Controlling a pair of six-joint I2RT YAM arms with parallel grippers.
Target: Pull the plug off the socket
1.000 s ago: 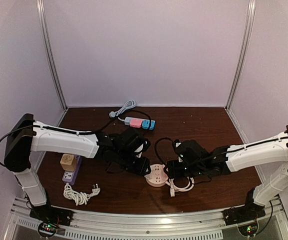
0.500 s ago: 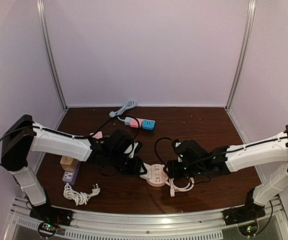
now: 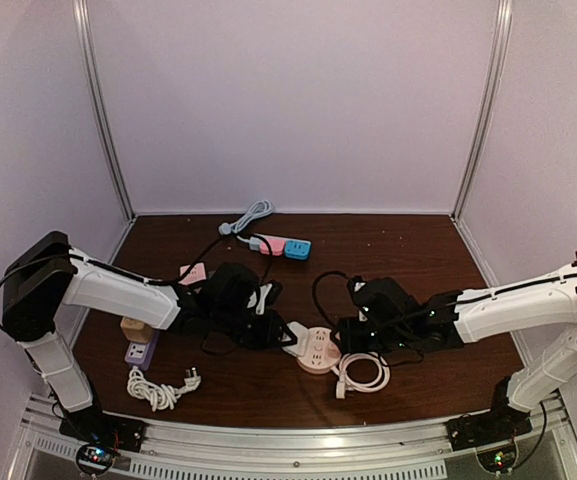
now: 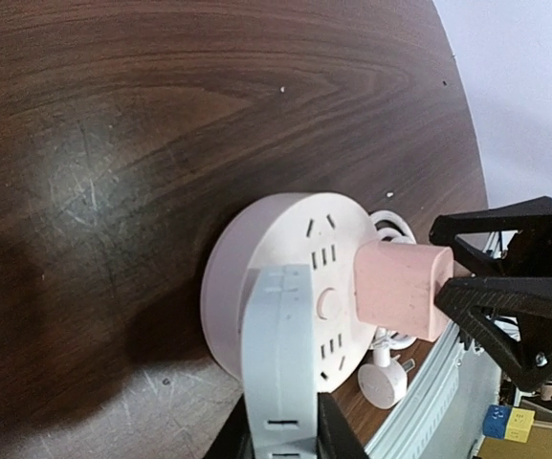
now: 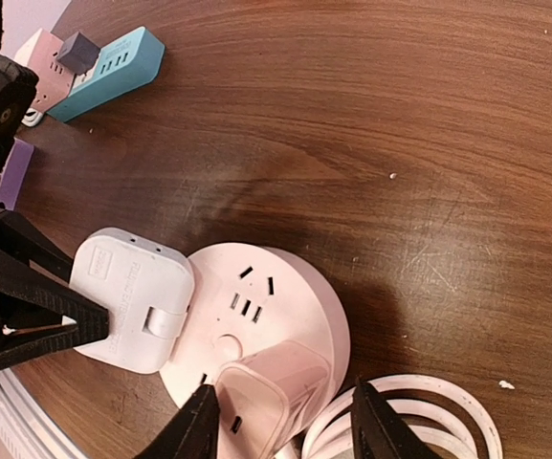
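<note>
Now the round socket in the middle of the desk, left hand clamped on the white plug at its left edge, right hand with fingers either side of the pink plug, grip there unclear.

Teal power strip, purple strip, white cord

No legible text, label, brand or number on any surface in these views.
</note>
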